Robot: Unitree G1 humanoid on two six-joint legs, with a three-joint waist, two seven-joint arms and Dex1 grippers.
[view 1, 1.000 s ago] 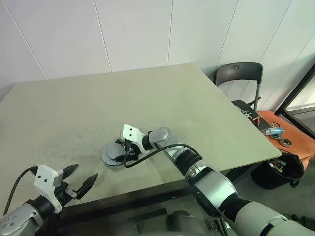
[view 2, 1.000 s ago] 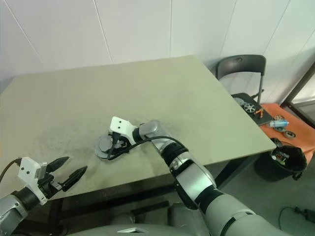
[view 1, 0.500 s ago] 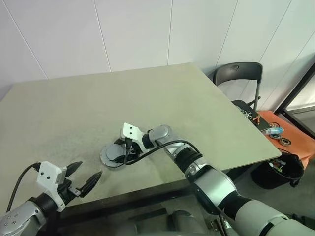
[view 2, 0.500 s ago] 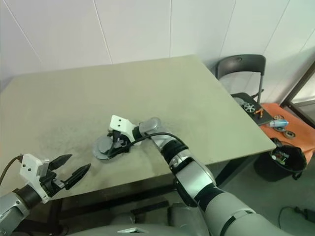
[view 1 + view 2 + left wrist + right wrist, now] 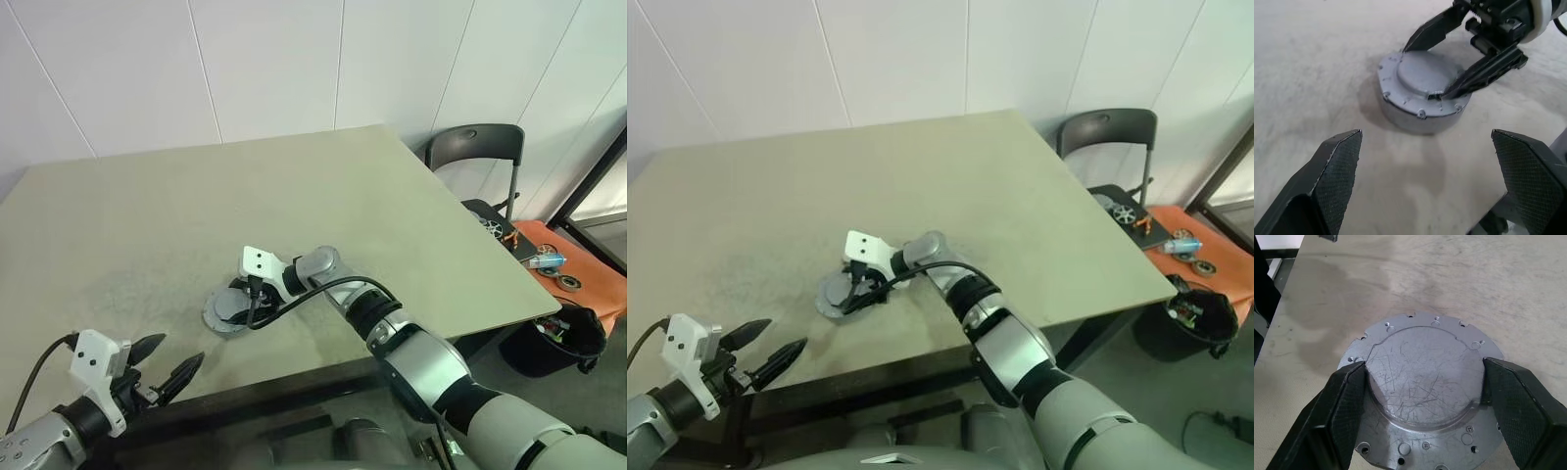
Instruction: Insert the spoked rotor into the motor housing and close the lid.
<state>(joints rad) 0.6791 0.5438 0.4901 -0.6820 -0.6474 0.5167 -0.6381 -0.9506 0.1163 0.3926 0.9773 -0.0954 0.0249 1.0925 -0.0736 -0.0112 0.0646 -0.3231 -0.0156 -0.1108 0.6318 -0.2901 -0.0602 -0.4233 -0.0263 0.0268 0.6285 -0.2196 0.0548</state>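
The lid [image 5: 1425, 382] lies plain grey face up on the round grey motor housing [image 5: 1415, 117], near the table's front edge. My right gripper [image 5: 1422, 382] reaches over it from the right. Its fingers [image 5: 1484, 73] rest against both sides of the lid's raised centre, shut on it. My left gripper [image 5: 181, 349] hovers open and holding nothing at the front left, pointing toward the lid and a short way from it. The spoked rotor is on the chair seat at the right.
The table's front edge [image 5: 294, 387] runs just below the assembly. A black chair [image 5: 475, 147] stands past the table's right corner. Beside it an orange surface [image 5: 578, 294] holds small parts, with a black bin [image 5: 558, 343] in front.
My left gripper has drifted slightly back toward the front edge and stayed open. The right gripper and the lid have not moved.
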